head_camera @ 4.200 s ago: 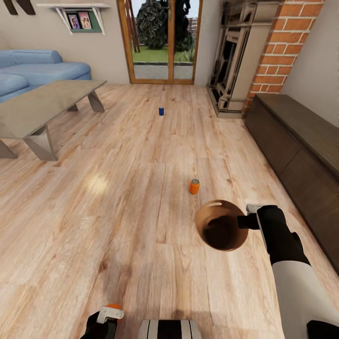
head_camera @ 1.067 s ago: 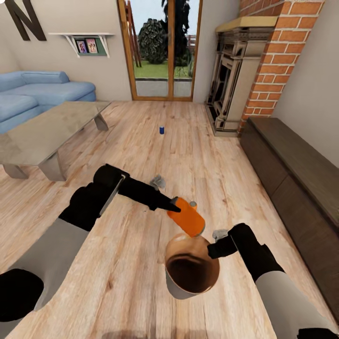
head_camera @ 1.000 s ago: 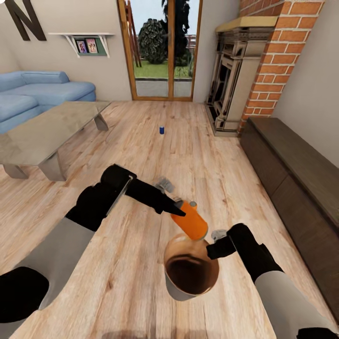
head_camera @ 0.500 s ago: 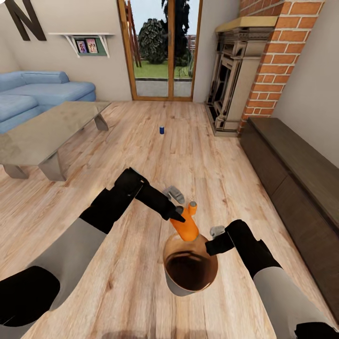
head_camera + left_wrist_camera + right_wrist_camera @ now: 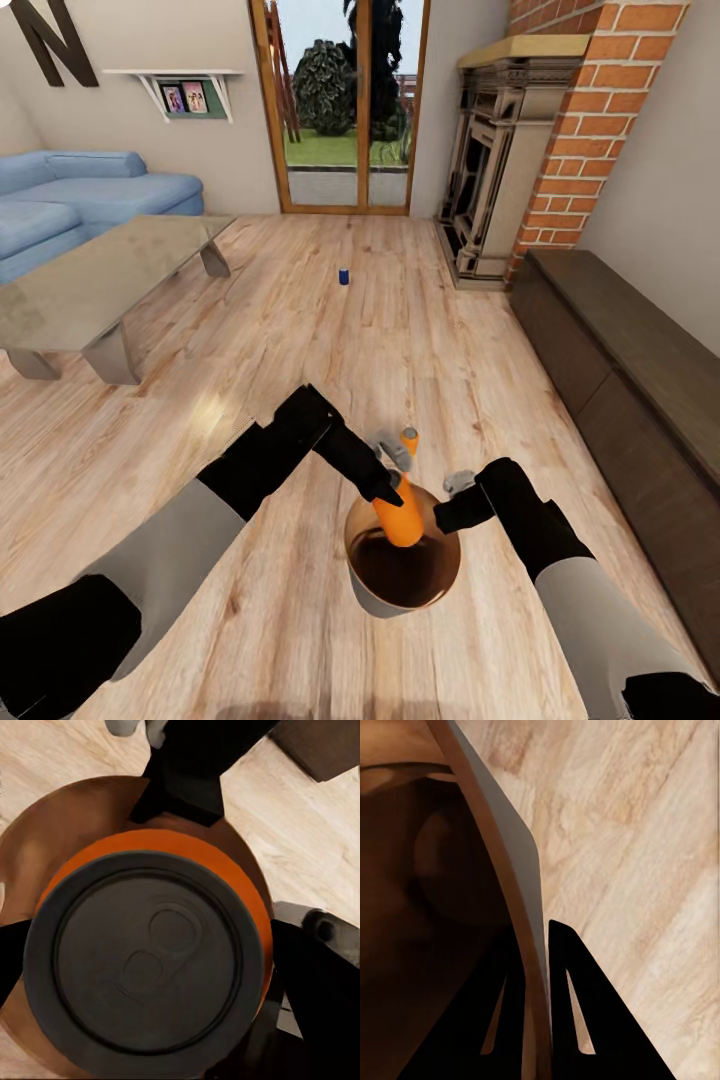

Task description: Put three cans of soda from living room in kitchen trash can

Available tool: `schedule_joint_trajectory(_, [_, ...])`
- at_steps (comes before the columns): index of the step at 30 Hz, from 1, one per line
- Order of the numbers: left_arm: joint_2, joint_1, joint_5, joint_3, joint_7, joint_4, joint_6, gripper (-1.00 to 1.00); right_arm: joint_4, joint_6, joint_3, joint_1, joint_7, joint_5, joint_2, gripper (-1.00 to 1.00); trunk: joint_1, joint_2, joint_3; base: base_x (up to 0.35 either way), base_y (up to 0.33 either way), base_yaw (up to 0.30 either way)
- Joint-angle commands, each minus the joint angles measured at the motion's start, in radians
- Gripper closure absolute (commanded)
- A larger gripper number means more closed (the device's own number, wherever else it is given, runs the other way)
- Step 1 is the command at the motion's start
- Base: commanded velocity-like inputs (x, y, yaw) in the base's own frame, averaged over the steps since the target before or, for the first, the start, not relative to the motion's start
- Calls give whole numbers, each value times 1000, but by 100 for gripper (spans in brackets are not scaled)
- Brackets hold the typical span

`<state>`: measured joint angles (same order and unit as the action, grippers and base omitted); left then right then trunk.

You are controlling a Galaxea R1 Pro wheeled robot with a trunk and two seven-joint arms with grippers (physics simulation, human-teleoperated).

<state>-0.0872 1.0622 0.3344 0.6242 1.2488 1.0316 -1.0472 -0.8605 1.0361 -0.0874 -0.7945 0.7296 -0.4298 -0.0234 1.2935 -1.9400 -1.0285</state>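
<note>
My left gripper (image 5: 392, 490) is shut on an orange soda can (image 5: 403, 515) and holds it upright in the mouth of the trash can (image 5: 372, 590), its lower part inside the rim. In the left wrist view the can's dark grey top (image 5: 146, 960) sits between the dark fingers (image 5: 319, 982), with the bin's orange-brown inside (image 5: 52, 832) beneath. My right gripper (image 5: 447, 512) is shut on the bin's rim; its fingers (image 5: 577, 1012) pinch the wall (image 5: 502, 847). A second orange can (image 5: 409, 437) stands on the floor just behind. A blue can (image 5: 343, 276) stands farther off.
A dark low wooden bench (image 5: 640, 380) runs along the right wall. The grey low table (image 5: 90, 290) and blue sofa (image 5: 90, 195) are at the left. The brick chimney with fireplace (image 5: 500, 160) and glass doors (image 5: 345, 100) stand at the back.
My left gripper has carried the orange can right and down, turning it from tilted to upright, until it dips into the bin's mouth. The bin and right gripper have barely moved.
</note>
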Motion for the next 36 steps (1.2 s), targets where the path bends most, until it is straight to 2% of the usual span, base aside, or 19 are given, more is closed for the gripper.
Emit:
schedule_joint_trajectory(1, [-2, -2, -1, 9, -6, -5, 0, 100, 0, 11, 0, -2, 5, 29, 0, 100, 0, 0, 0, 0, 0, 0])
schedule_joint_trajectory(3, [-10, -13, -1, 27, -23, -29, 0, 100, 0, 11, 0, -5, 5, 29, 1, 100, 0, 0, 0, 0, 0, 0])
schedule_joint_trajectory(8, [-22, -40, -2, 41, -77, -93, 38, 100, 0, 11, -1, -13, 5, 29, 2, 100, 0, 0, 0, 0, 0, 0])
schedule_joint_trajectory(14, [-30, -81, -3, 47, -160, -169, 123, 100, -2, 11, -2, -17, 5, 29, 11, 100, 0, 0, 0, 0, 0, 0])
schedule_joint_trajectory(18, [-32, -88, -4, 47, -191, -183, 143, 100, -3, 11, -2, -19, 5, 29, 24, 100, 0, 0, 0, 0, 0, 0])
schedule_joint_trajectory(21, [-36, -109, -6, 47, -244, -187, 167, 100, -4, 11, -2, -20, 5, 29, 31, 100, 0, 0, 0, 0, 0, 0])
schedule_joint_trajectory(22, [-40, -127, -7, 48, -287, -188, 183, 100, -4, 11, -2, -20, 5, 29, 34, 100, 0, 0, 0, 0, 0, 0])
schedule_joint_trajectory(24, [-43, -139, -8, 48, -313, -189, 191, 100, -5, 11, -2, -20, 5, 29, 36, 100, 0, 0, 0, 0, 0, 0])
schedule_joint_trajectory(30, [-45, -149, -5, 48, -338, -196, 197, 100, -5, 11, -2, -21, 5, 29, 38, 100, 0, 0, 0, 0, 0, 0])
schedule_joint_trajectory(36, [-46, -151, -2, 49, -343, -242, 197, 100, -5, 11, -2, -21, 5, 29, 39, 100, 0, 0, 0, 0, 0, 0])
